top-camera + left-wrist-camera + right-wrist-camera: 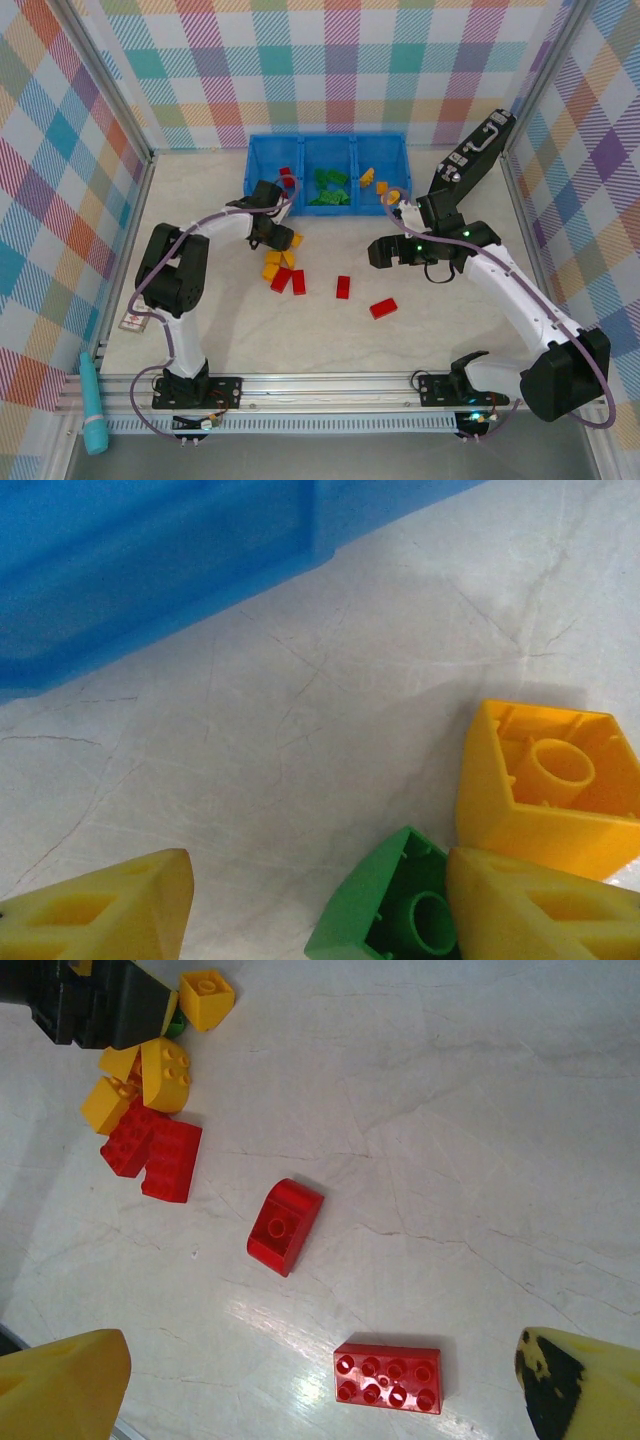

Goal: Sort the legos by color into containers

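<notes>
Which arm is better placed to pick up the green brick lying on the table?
Left: the left gripper has the green brick between its open fingers. The right gripper, also open, hangs above a red brick, farther away.

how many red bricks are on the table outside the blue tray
4 red bricks: two side by side by the left gripper, one alone mid-table, one further right. Others may hide under that gripper.

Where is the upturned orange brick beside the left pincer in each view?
Top external: orange brick on the table, just right of the left pincer.
Left wrist: the brick at right, hollow side up.
Right wrist: the brick at the top edge, left of centre.
Shared landmark: the left pincer, next to it in all three.
</notes>
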Action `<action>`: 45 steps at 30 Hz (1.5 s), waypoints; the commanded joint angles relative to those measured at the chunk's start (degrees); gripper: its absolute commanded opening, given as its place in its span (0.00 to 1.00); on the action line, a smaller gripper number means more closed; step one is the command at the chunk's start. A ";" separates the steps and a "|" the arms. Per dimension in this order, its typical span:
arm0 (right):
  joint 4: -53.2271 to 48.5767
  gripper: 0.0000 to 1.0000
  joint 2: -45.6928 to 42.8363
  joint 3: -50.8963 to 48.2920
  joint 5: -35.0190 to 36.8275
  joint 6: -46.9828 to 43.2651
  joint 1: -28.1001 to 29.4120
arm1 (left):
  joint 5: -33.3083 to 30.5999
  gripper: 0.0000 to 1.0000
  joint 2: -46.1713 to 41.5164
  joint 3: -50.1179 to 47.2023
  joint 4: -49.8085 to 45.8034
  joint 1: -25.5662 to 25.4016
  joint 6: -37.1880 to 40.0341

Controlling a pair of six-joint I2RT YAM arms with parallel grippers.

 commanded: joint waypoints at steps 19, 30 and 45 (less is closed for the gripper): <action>0.53 0.99 1.30 2.09 -0.12 0.10 0.46 | 3.03 0.60 4.11 2.57 -4.17 3.26 0.28; 0.90 0.99 1.92 2.67 0.28 0.19 0.60 | 4.68 0.47 3.91 1.92 -6.02 3.72 -0.30; 0.88 0.99 0.36 1.80 0.98 0.15 0.57 | 7.38 0.40 -8.57 5.03 -9.38 3.81 -8.86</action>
